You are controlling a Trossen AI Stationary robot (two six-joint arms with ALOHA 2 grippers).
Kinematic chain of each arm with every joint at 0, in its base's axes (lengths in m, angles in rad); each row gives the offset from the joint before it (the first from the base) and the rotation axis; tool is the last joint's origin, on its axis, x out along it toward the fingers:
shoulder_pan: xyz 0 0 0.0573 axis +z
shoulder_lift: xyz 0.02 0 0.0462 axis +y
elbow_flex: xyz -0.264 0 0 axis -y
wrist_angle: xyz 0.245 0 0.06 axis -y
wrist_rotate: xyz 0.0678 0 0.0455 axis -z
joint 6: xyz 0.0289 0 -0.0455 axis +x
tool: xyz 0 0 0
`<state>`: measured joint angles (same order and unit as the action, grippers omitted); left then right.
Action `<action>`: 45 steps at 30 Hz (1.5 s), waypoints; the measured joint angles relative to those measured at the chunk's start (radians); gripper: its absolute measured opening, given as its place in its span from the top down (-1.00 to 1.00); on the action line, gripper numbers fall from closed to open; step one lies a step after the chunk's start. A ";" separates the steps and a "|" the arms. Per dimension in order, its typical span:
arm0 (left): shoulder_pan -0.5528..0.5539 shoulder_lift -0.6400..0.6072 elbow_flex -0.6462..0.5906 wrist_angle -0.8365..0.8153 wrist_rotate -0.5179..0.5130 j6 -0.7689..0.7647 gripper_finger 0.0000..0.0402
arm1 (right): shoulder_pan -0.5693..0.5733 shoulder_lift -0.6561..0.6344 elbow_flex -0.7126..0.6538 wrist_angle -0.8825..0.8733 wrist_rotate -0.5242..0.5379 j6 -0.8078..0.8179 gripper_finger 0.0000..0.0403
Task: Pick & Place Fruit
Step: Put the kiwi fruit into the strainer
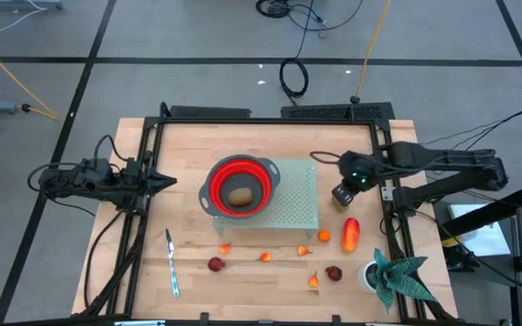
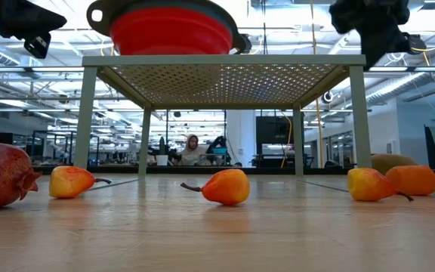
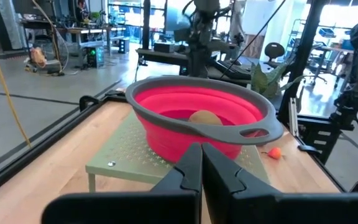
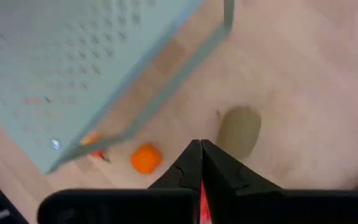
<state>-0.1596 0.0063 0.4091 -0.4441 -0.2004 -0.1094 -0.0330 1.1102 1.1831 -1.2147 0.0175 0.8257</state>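
From above, a red collapsible bowl sits on a pale green perforated stand at the middle of the wooden desk, and one brownish kiwi lies inside the bowl. The left gripper waits at nine o'clock from the bowl, jaws clenched on nothing. The right gripper hangs at three o'clock from the stand, just off its edge, jaws also clenched and empty. At five o'clock from the stand lies the long red-orange piece, with a small orange fruit just beside it. Along the six o'clock side are two dark red round fruits and several small orange-yellow pieces. A silver knife lies at seven o'clock, and a leafy plant in a white pot stands at the five o'clock corner.

At desk level, the bowl rests on top of the stand; small orange-yellow pieces lie on the desk in front, and a dark red fruit sits at the nine o'clock edge.

The left wrist view shows closed fingers pointing at the bowl with the kiwi in it.

The right wrist view shows closed fingers above the desk, with a second kiwi and a small orange fruit near the stand's corner.
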 joint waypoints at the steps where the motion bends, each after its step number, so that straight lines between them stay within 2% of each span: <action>1: 0.000 0.000 0.000 0.000 0.007 0.002 0.99 | 0.000 0.015 0.000 -0.014 -0.005 0.000 1.00; 7: 0.000 0.000 0.000 0.000 0.019 -0.008 0.92 | -0.001 0.074 0.000 -0.046 -0.019 -0.006 1.00; 15: 0.000 0.000 0.000 0.000 0.024 -0.030 0.99 | -0.001 0.092 0.000 -0.047 -0.006 -0.046 0.99; 18: 0.000 0.000 0.000 0.001 0.045 -0.031 0.97 | -0.001 0.092 0.000 -0.047 0.012 -0.030 0.93; 32: 0.000 0.000 0.000 0.001 0.047 -0.048 0.89 | -0.001 0.091 -0.010 -0.042 0.035 -0.034 0.29; 45: 0.000 0.000 0.000 0.002 0.046 -0.050 0.89 | -0.002 0.091 -0.199 0.013 0.031 0.061 -0.26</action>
<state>-0.1596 0.0063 0.4095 -0.4423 -0.1543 -0.1596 -0.0345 1.2016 0.9837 -1.2015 0.0483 0.8867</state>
